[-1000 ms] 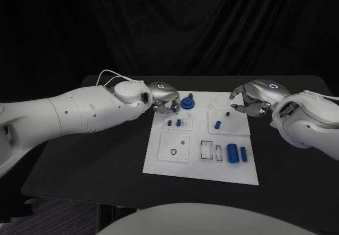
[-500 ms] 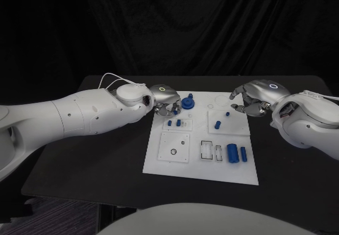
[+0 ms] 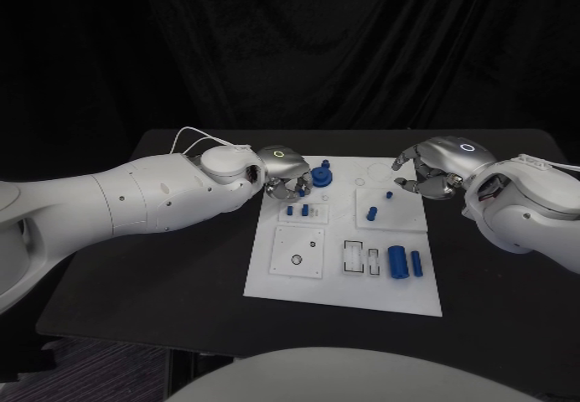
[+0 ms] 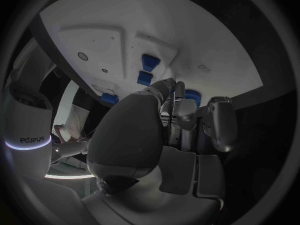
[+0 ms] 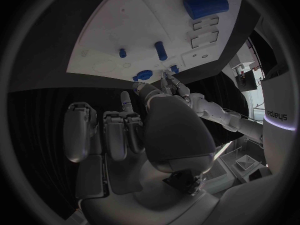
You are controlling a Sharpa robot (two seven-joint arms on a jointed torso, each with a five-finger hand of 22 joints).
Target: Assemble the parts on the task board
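Observation:
The white task board (image 3: 328,286) lies in the middle of the table. A blue round part (image 3: 320,176) stands near its far left corner. My left hand (image 3: 282,173) hovers just left of that part with its fingers curled in, and a small blue piece shows between them. Two small blue pegs (image 3: 300,210) stand in front of it. My right hand (image 3: 432,173) hangs over the board's far right corner, fingers curled, holding nothing (image 5: 134,130). Below it stand a thin blue peg (image 3: 388,196) and a blue cylinder (image 3: 372,213).
Two blue blocks (image 3: 405,262) lie side by side at the board's near right, beside empty rectangular slots (image 3: 353,257). A square plate with a small hole (image 3: 298,251) sits at the near left. Bare black table (image 3: 157,276) surrounds the board.
My left hand has edged a little to the right, closer to the blue round part. The right hand has stayed where it was.

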